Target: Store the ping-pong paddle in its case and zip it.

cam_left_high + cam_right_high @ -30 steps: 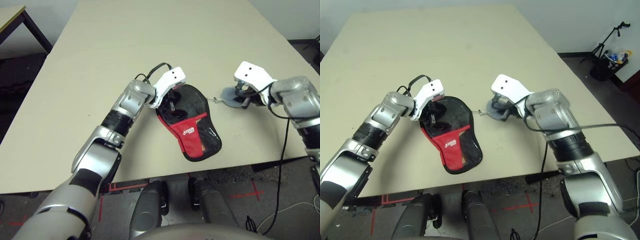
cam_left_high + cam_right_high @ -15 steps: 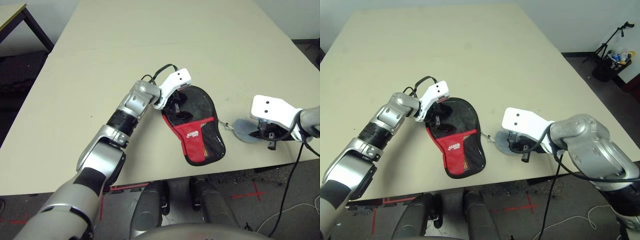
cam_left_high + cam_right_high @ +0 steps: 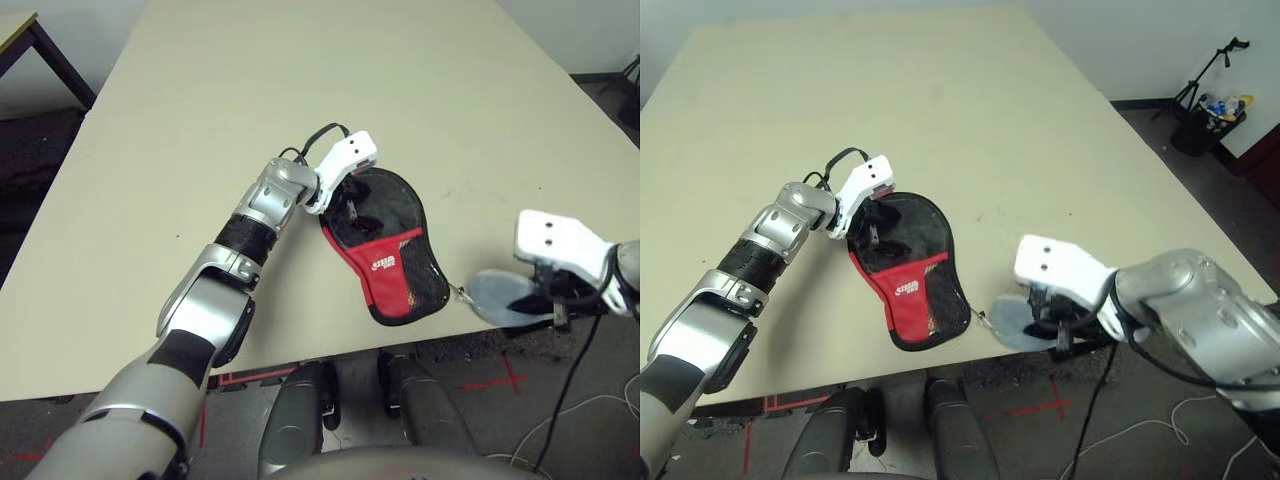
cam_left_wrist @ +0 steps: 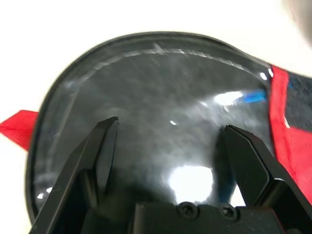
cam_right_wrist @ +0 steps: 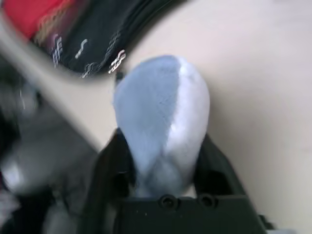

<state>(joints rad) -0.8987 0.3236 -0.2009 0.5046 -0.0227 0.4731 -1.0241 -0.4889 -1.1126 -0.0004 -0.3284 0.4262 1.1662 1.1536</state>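
Case (image 3: 385,250): lies flat on the counter (image 3: 300,90) near its near edge, round clear-panelled end far, red mesh end near. Position unchanged over the last second.

Left pincer (image 4: 170,151): fingers spread wide, hovering over the case's round end; not gripping, as a second ago.

Right pincer (image 5: 163,161): a second ago it sat on the counter just right of the case; now it has drawn back toward the near right, past the counter's near edge. The grey fuzzy disc (image 3: 510,298) has travelled with it and sits between the fingers (image 5: 112,161) in the right wrist view; the fingers appear to flank it, but whether they clamp it or have just slackened cannot be told.

Small metal chain (image 3: 462,294): links the disc to the case's near end.

Reading: probably the disc is a zipper pull, so the zip has likely been drawn along.

Unclear: the ping-pong paddle cannot be made out, presumably inside the case; glare obscures the panel. Zipper closure unconfirmed.
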